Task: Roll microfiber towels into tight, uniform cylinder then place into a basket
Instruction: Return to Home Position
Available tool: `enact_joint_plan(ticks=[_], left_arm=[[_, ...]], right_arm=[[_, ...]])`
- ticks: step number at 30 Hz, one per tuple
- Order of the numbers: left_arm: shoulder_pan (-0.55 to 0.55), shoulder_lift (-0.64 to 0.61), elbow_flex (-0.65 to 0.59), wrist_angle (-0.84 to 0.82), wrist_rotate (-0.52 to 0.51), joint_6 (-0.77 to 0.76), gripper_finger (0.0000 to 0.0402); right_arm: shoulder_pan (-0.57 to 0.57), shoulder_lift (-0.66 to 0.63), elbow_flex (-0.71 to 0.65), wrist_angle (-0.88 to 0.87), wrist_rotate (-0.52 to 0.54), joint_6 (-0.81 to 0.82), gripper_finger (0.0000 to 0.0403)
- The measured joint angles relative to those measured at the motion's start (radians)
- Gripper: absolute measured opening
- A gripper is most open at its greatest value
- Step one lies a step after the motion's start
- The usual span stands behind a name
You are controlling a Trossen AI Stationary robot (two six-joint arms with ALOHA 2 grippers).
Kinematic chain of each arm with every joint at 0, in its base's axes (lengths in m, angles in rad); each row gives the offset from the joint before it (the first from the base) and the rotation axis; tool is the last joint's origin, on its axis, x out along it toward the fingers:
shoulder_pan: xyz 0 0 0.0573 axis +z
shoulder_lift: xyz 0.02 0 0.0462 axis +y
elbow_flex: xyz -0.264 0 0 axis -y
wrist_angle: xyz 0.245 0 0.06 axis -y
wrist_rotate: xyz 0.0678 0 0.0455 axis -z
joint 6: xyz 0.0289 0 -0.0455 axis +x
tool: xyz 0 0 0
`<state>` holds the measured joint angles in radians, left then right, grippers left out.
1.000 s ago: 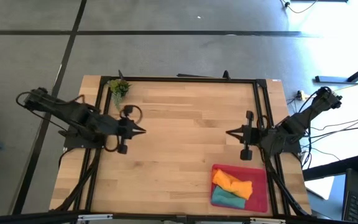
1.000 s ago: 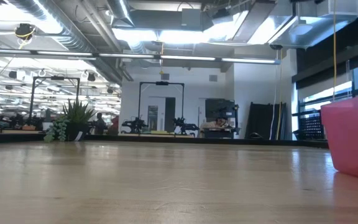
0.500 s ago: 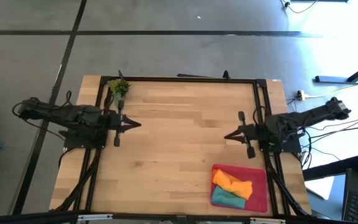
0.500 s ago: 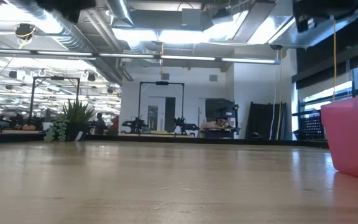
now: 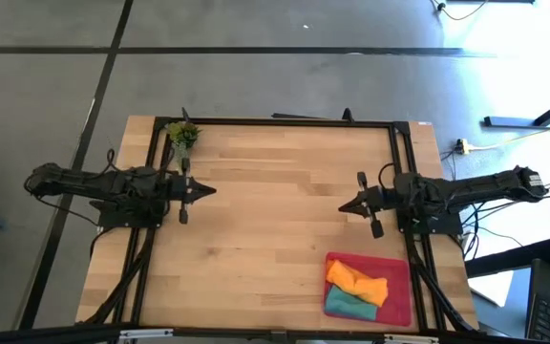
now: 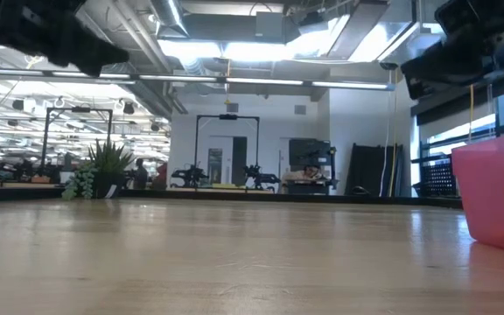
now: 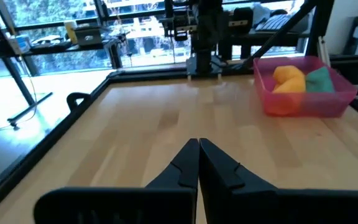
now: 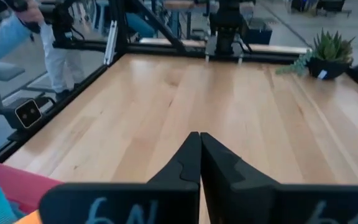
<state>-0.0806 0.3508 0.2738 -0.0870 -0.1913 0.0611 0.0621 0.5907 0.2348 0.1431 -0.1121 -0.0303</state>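
Note:
The red-pink basket [image 5: 401, 270] sits at the table's near right corner. In it lie the rolled orange towel [image 5: 355, 281] and the rolled teal towel [image 5: 348, 304], side by side; they also show as the orange towel [image 7: 286, 81] and the teal towel [image 7: 319, 81] in the left wrist view. My left gripper [image 5: 212, 190] is shut and holds nothing, at the table's left side. My right gripper [image 5: 342, 207] is shut and holds nothing, at the right side, far of the basket. Both point level toward the table's middle.
A small green plant [image 5: 182, 135] stands at the far left corner of the table. A black frame rail [image 5: 285, 122] runs along the table's edges. In the right wrist view a person [image 8: 17, 34] shows beyond the table. Bare wood [image 5: 275, 210] lies between the grippers.
Both arms have sunk lower, tipping from pointing steeply down to nearly level. In the low view they have come into the picture from above. The towels and the basket have kept still.

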Motion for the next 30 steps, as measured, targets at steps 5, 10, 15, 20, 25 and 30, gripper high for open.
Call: enact_joint_plan(ticks=[5,10,15,20,25,30], left_arm=[[0.005,-0.061,-0.06,0.0,0.0,-0.002,0.0001],[0.005,-0.13,-0.116,0.001,-0.001,0.004,0.0001],[0.005,-0.202,-0.175,0.0,-0.004,-0.006,0.0003],[0.005,-0.258,-0.225,0.009,-0.003,-0.007,0.0001],[-0.001,-0.261,-0.251,0.087,-0.001,-0.023,0.0005],[-0.001,-0.26,-0.252,0.09,-0.001,-0.077,0.0001]], right_arm=[[-0.047,0.0,-0.09,0.146,-0.048,0.0,0.0005],[-0.083,0.0,-0.142,0.19,-0.048,0.022,0.0005],[-0.1,0.0,-0.158,0.197,-0.059,0.021,0.0006],[-0.102,0.0,-0.159,0.191,-0.154,-0.003,0.0006],[-0.102,0.002,-0.159,0.178,-0.246,-0.057,0.0006],[-0.101,0.002,-0.159,0.18,-0.257,-0.096,0.0006]])
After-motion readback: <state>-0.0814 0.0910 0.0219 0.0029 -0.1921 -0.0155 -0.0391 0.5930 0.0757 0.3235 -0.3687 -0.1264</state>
